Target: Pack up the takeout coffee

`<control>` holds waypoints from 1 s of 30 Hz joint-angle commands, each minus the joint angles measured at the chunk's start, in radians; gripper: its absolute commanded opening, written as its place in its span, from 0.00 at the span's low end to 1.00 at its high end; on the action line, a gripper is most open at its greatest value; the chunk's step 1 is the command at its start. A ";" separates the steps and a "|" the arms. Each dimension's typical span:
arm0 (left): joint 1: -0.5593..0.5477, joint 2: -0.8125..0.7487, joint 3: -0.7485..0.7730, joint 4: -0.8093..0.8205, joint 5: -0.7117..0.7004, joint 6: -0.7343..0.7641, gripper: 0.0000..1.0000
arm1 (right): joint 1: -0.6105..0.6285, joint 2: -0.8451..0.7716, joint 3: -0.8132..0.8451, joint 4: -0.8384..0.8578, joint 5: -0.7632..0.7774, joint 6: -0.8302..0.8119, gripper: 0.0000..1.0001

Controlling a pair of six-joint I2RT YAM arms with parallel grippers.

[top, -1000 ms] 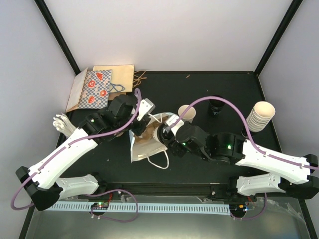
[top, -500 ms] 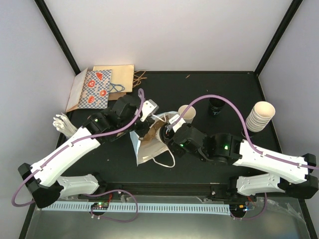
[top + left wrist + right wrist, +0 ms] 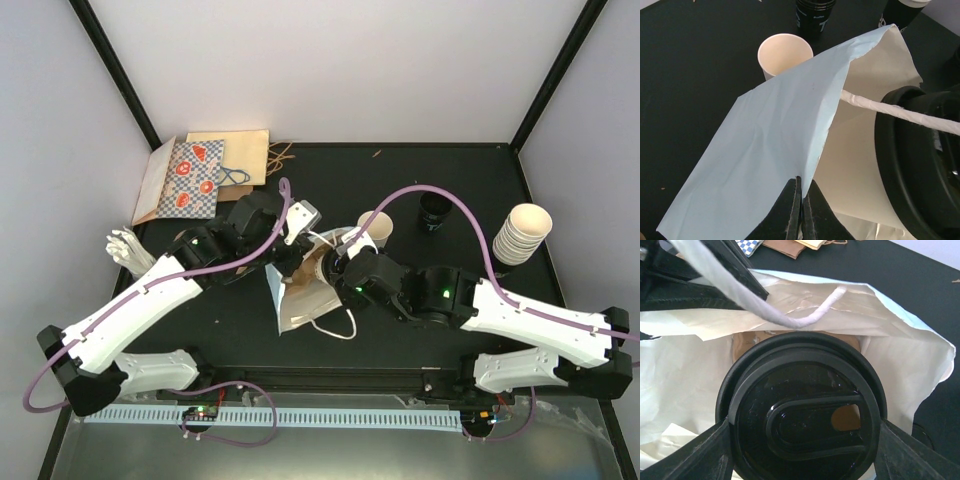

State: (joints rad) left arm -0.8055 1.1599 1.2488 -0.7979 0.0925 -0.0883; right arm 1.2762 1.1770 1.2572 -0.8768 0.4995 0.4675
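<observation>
Both near the tabletop's (image 3: 400,180) middle: left gripper (image 3: 801,200) pinches the light blue bag's (image 3: 775,150) rim; right gripper (image 3: 802,460) clasps a black-lidded coffee cup (image 3: 800,390) at its mouth

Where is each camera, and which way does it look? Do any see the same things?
Top camera: high behind the arms, looking down at the black table; the left arm and right arm show, bases nearest.
Left wrist camera: on the left arm, looking along the left pincer, shut on the blue bag; only fingertips show.
Right wrist camera: on the right arm, looking into the bag's open mouth over the lidded cup that the right pincer grips; two finger edges show.
Shared: both wrist views show the bag and its white handle.
</observation>
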 commanded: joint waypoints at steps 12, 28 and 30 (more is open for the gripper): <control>-0.021 0.018 0.070 0.026 0.037 -0.030 0.02 | -0.008 -0.057 -0.066 -0.021 0.017 0.043 0.41; -0.042 0.035 0.075 0.026 0.033 -0.042 0.01 | -0.010 -0.045 -0.039 -0.030 0.031 0.065 0.41; -0.044 0.037 0.075 0.025 0.033 -0.045 0.02 | -0.014 -0.030 -0.027 -0.029 0.027 0.070 0.41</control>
State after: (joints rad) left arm -0.8394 1.1831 1.2758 -0.7937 0.1089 -0.1104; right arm 1.2720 1.1378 1.1866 -0.9119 0.4961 0.5076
